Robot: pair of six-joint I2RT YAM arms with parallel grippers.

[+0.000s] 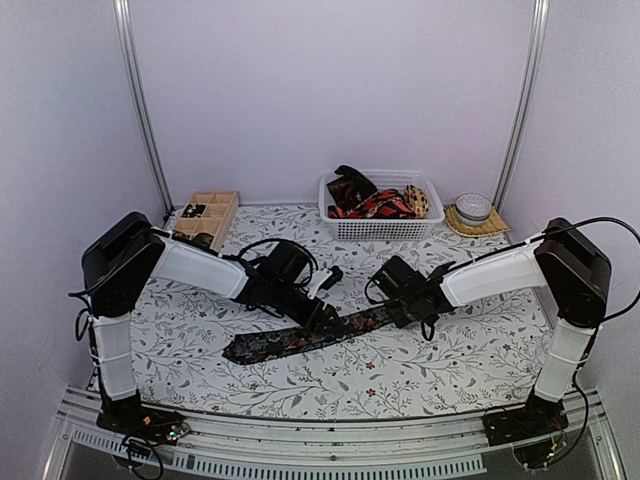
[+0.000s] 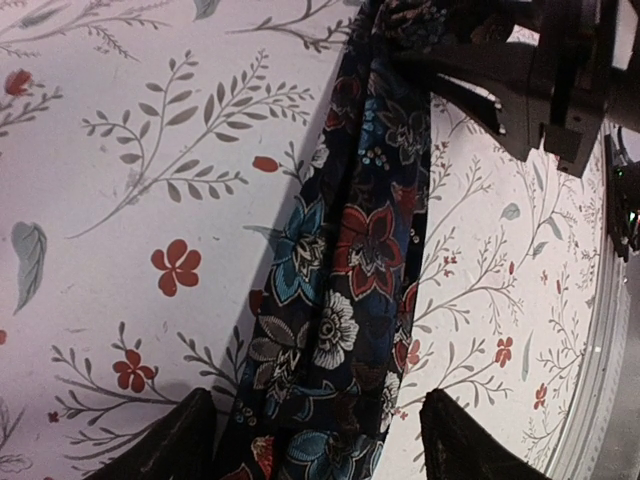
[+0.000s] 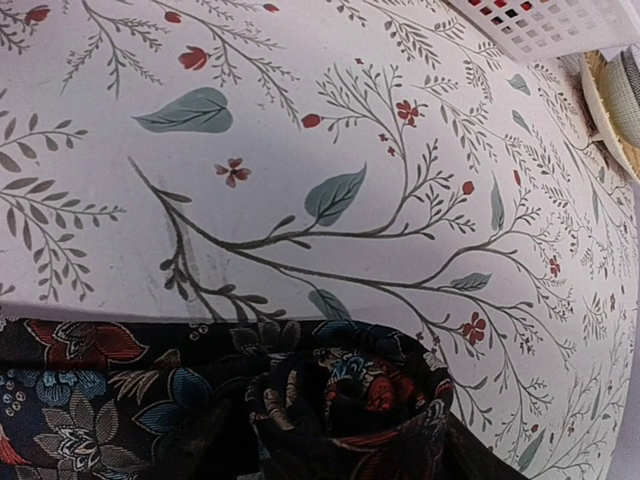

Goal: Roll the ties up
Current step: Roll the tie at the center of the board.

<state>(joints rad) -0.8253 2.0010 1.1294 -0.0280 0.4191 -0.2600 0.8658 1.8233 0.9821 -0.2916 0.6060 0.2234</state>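
Item: dark floral tie (image 1: 300, 338), flat on worktop (image 1: 480, 350). My left fingers (image 2: 165, 445) open astride it, likely to guide; right fingers (image 1: 398, 308) by started coil (image 3: 345, 405), grip unclear.

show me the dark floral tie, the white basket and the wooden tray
dark floral tie (image 1: 280, 343): top external view, middle of its flat stretch
white basket (image 1: 385, 229): top external view, its near mesh wall
wooden tray (image 1: 222, 205): top external view, a bare right-hand compartment
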